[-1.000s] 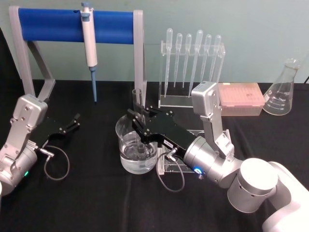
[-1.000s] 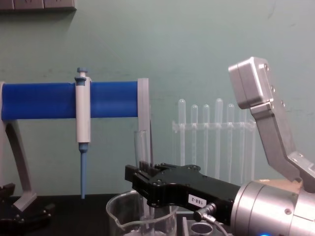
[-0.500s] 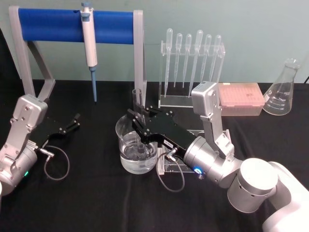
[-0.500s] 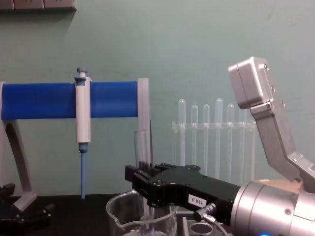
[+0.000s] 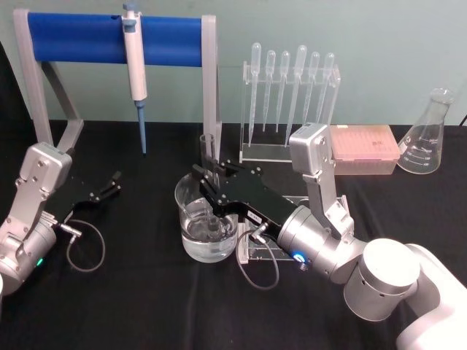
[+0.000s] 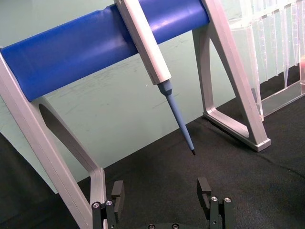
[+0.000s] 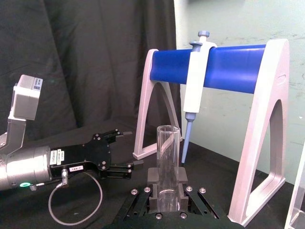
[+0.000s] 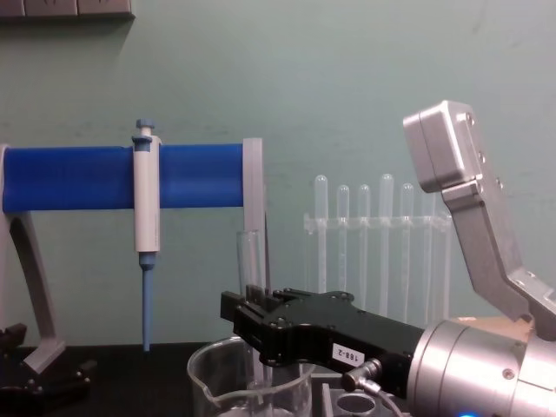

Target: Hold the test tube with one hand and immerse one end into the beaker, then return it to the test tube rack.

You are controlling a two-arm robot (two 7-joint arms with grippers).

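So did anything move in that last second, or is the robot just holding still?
Nothing visibly changed. The right gripper stays shut on the test tube, which stands upright with its lower end inside the beaker. The left gripper stays open, parked off to the left.

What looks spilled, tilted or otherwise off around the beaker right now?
Nothing stands out. The right gripper holds the test tube upright, its lower end inside the beaker, and the black cloth around it looks dry. The left gripper rests open on the left.
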